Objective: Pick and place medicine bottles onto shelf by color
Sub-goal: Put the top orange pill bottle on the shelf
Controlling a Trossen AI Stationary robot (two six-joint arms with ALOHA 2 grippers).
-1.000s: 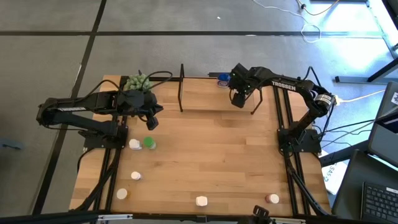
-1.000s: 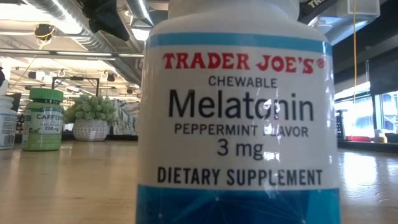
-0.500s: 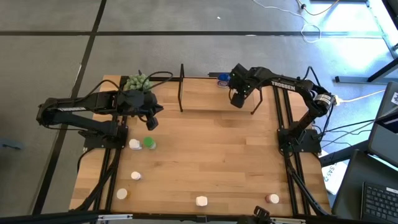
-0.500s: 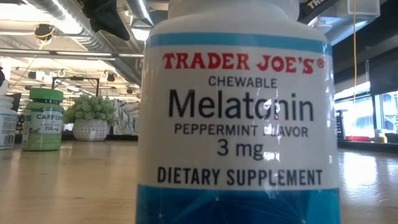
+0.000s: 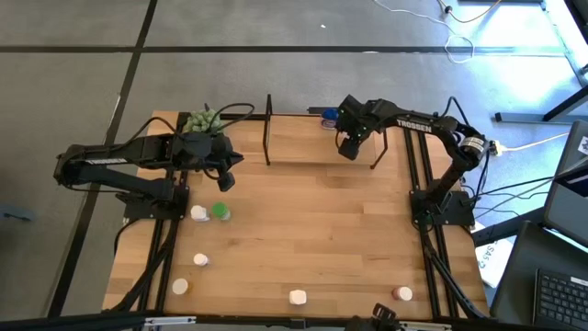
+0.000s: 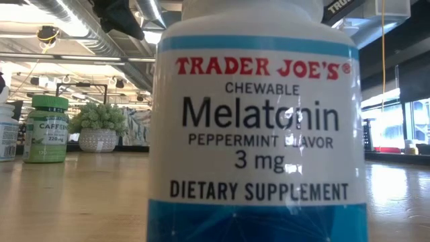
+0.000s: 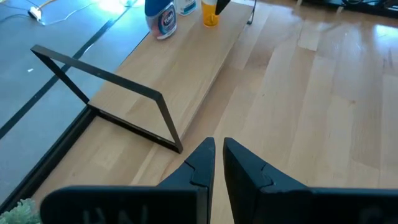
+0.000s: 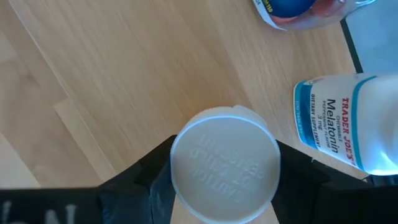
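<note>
My right gripper (image 5: 348, 144) is over the light-wood shelf (image 5: 312, 142) at the table's far edge, open around an orange bottle (image 7: 210, 14) with a white cap (image 8: 225, 163). A blue bottle (image 5: 328, 117) and a white melatonin bottle (image 8: 339, 121) stand on the shelf beside it. My left gripper (image 5: 224, 176) hangs shut and empty left of the shelf, past its black end frame (image 7: 118, 93). A white bottle (image 5: 198, 213) and a green bottle (image 5: 220, 211) stand on the table just near of it. My right gripper has its two fingers open around the orange bottle's white cap (image 8: 186, 186), one on each side. The fingers come from above, pointing down. The bottle is upright below them at the shelf board; whether its base touches the board I cannot tell.
Loose bottles stand along the table's near part: two at the left (image 5: 200, 260) (image 5: 180, 286), a white one at the middle (image 5: 298, 297), a pink-red one at the right (image 5: 402, 293). A green plant ball (image 5: 204, 120) sits at the far left. A melatonin bottle (image 6: 255, 121) fills the low view.
My right gripper has moved a little down, still open around the orange bottle, which stays upright.
</note>
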